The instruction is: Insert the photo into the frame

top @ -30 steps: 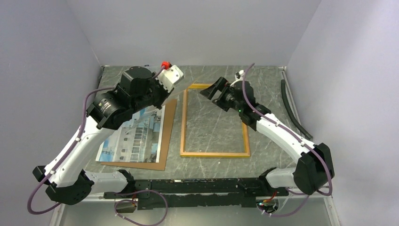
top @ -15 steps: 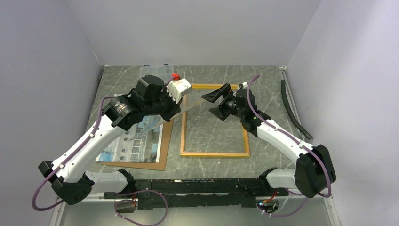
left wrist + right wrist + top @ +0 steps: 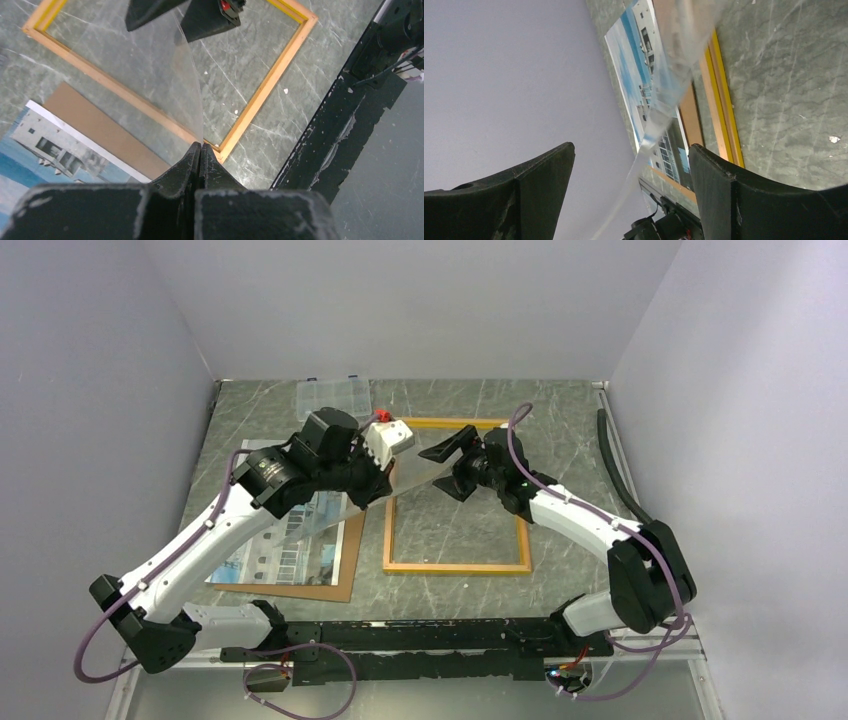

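The left tool (image 3: pixel 201 152) is clamped shut on the near edge of a clear sheet (image 3: pixel 155 75), a thin transparent pane that appears to be the frame's glazing. It holds the pane off the surface (image 3: pixel 560 430), tilted, with its free end reaching right over the frame's left side. A pinch partway along one edge leaves the rest of the pane unsupported. That is probably why the right tool (image 3: pixel 447 468) faces the free end with its jaws spread wide. In the right wrist view the pane's edge runs into the gap between the fingers, but no contact shows.

The frame (image 3: pixel 455 567) lies flat on the surface, right of centre. Its yellow-orange border is empty, and marbled surface shows through the opening. The photo (image 3: pixel 262 552) lies face up to the left of the frame. It rests on a brown backing board (image 3: pixel 352 540) whose right edge sits just beside the frame's left rail. Partly under the left arm, the photo is not yet in the frame.

Judging by this layout, the pane goes down first, so the photo waits within easy reach of the left arm. A clear compartment box (image 3: pixel 335 395) sits at the far edge, away from the work.
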